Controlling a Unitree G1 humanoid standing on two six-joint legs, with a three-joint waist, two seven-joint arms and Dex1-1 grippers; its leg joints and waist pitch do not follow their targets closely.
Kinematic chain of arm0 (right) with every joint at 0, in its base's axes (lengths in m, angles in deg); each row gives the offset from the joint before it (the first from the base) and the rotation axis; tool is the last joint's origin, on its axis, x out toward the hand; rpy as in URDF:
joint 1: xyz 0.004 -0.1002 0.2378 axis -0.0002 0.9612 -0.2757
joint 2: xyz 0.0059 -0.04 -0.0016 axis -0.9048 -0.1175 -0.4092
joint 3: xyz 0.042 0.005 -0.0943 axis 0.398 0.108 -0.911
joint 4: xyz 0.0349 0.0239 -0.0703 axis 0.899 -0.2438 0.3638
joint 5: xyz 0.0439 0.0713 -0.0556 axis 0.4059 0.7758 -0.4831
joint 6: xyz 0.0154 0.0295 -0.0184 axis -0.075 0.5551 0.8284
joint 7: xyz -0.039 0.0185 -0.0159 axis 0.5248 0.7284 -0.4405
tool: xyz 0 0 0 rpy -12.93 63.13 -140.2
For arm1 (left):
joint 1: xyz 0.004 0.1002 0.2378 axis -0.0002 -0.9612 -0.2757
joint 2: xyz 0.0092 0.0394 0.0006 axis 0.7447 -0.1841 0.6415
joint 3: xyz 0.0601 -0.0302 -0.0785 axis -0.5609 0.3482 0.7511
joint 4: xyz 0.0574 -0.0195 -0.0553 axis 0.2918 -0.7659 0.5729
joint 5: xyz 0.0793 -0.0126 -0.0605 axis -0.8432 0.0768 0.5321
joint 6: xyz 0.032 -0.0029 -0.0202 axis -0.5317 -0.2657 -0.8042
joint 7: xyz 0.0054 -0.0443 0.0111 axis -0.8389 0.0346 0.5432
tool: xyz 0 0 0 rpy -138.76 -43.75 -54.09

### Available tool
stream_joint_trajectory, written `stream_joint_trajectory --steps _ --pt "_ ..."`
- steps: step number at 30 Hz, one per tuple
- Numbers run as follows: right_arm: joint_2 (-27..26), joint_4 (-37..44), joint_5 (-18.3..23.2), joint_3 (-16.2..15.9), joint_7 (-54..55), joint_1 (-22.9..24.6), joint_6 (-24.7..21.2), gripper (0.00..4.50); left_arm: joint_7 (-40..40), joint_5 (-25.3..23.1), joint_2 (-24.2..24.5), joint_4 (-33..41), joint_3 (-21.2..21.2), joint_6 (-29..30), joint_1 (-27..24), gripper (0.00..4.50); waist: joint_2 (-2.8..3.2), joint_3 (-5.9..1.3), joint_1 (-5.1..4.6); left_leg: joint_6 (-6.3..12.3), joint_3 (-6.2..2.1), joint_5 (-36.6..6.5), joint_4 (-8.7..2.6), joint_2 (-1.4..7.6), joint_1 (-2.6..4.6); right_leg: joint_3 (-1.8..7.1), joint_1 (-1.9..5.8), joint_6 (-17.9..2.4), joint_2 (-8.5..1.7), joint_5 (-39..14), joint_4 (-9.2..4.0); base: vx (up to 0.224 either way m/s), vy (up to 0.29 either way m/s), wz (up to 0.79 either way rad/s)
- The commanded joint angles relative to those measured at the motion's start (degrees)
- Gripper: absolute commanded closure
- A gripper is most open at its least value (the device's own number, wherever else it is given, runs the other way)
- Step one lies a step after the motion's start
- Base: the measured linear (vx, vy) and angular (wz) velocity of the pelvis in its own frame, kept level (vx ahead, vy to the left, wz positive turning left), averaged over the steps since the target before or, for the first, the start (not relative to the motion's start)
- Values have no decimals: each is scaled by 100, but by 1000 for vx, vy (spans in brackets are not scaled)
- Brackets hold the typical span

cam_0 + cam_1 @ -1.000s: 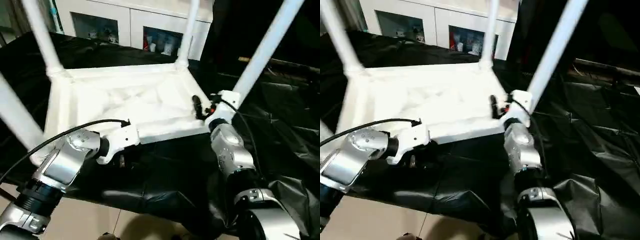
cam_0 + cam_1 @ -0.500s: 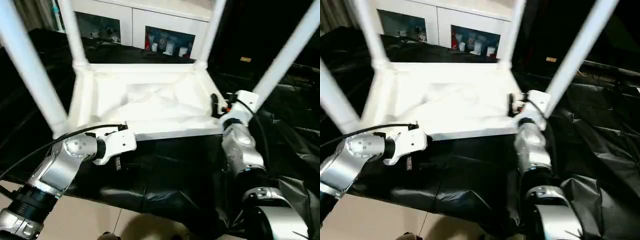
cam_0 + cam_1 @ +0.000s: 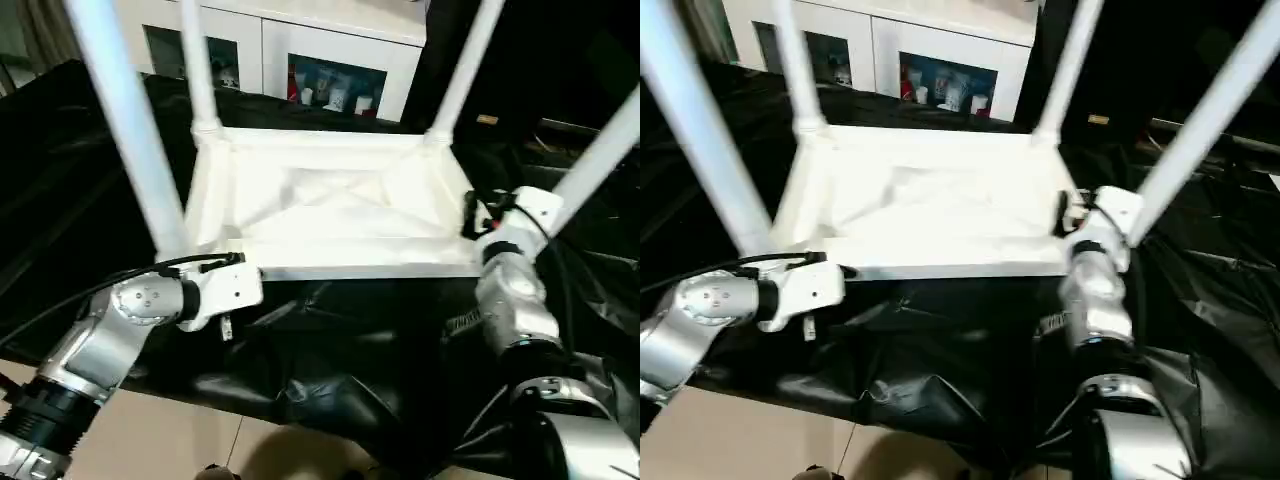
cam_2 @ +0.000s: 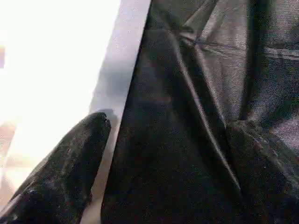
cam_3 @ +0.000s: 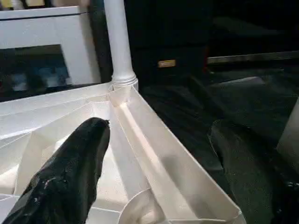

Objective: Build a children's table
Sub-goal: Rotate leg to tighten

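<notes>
No legible text, label, brand, number or sign is found in any view. A small yellowish tag (image 5: pixel 167 63) sits on the dark panel behind the table, with a like patch (image 3: pixel 487 119) in the head view; any marking on it is too small to read. A pale mark on the right forearm (image 3: pixel 462 322) cannot be made out.

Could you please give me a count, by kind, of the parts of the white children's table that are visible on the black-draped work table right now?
Table top, lying upside down: 1
Legs standing up from its corner sockets: 4 (near left, far left, far right, near right)
Total: 5 parts
</notes>
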Motion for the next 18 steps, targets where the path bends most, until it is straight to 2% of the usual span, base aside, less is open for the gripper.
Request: stream_joint_trajectory --steps 1,5,6,7,8,10,11,12,13,14,16,17,18 --pt "184 -40 54 213 -6 -34 100 70 -83 -159 177 -252 127 -36 -108 3 65 -427 -44 -104 126 -1480 -376 -101 67 111 275 -715 -27 -1552 -384 0 0 0" --pt "114 63 124 81 -512 -18 -23 70 23 315 71 -224 421 -184 -171 3 63 -425 -57 -77 119 -1600 -375 -96 67 110 265 -730 -36 -1706 -395 0 0 0" --pt "24 244 145 -164 -1064 85 -210 70 435 1192 -119 -11 836 -168 -319 3 69 -420 -64 -73 118 -1618 -374 -103 54 114 269 -765 -39 -1703 -386 0 0 0" --pt "-35 403 143 -362 -1433 198 -356 70 816 1866 -203 231 1133 13 -467 3 81 -416 -62 -80 115 -1575 -386 -101 32 122 285 -855 -58 -1642 -381 0 0 0" --pt "-52 476 135 -444 -1555 258 -426 70 970 2104 -203 337 1243 131 -535 3 86 -425 -79 -73 110 -1563 -391 -79 41 121 276 -954 -48 -1464 -359 0 0 0" --pt "-64 677 130 -641 -1811 434 -585 70 1169 2359 -85 384 1407 315 -642 3 96 -418 -111 -22 111 -1623 -400 -75 56 111 266 -1023 -14 -1326 -357 0 0 0" --pt "-64 677 130 -641 -1811 434 -585 70 1169 2359 -85 384 1407 315 -642 3 93 -418 -120 -9 110 -1651 -405 -73 57 109 266 -1018 -10 -1350 -368 0 0 0" --pt "-24 946 13 -880 -1964 675 -735 70 1457 2623 162 457 1570 640 -814 3 89 -411 -135 -17 108 -1684 -405 -76 64 110 268 -1005 -10 -1425 -367 0 0 0" --pt "-22 956 10 -886 -1966 685 -737 70 1465 2629 169 458 1577 645 -820 3 97 -391 -143 -21 106 -1726 -420 -71 61 114 263 -962 -12 -1552 -385 0 0 0" --pt "21 1300 -82 -1061 -2022 1009 -818 70 1707 2852 412 488 1824 806 -1041 3 106 -391 -155 -40 103 -1783 -422 -68 70 113 255 -936 -8 -1637 -387 0 0 0" --pt "36 1444 -124 -1112 -2020 1162 -835 70 1802 2941 521 476 1957 849 -1142 3 113 -374 -166 -79 96 -1885 -441 -62 87 120 240 -867 -1 -1770 -412 0 0 0" --pt "54 1582 -309 -1074 -1763 1446 -835 70 1982 3108 743 294 2307 896 -1308 3 112 -369 -163 -89 101 -1962 -439 -60 112 123 215 -865 2 -1807 -426 0 0 0" --pt "53 1590 -322 -1064 -1737 1468 -834 70 1995 3122 759 271 2338 896 -1320 3 108 -353 -168 -110 99 -1999 -457 -77 85 125 225 -842 3 -1896 -438 0 0 0"
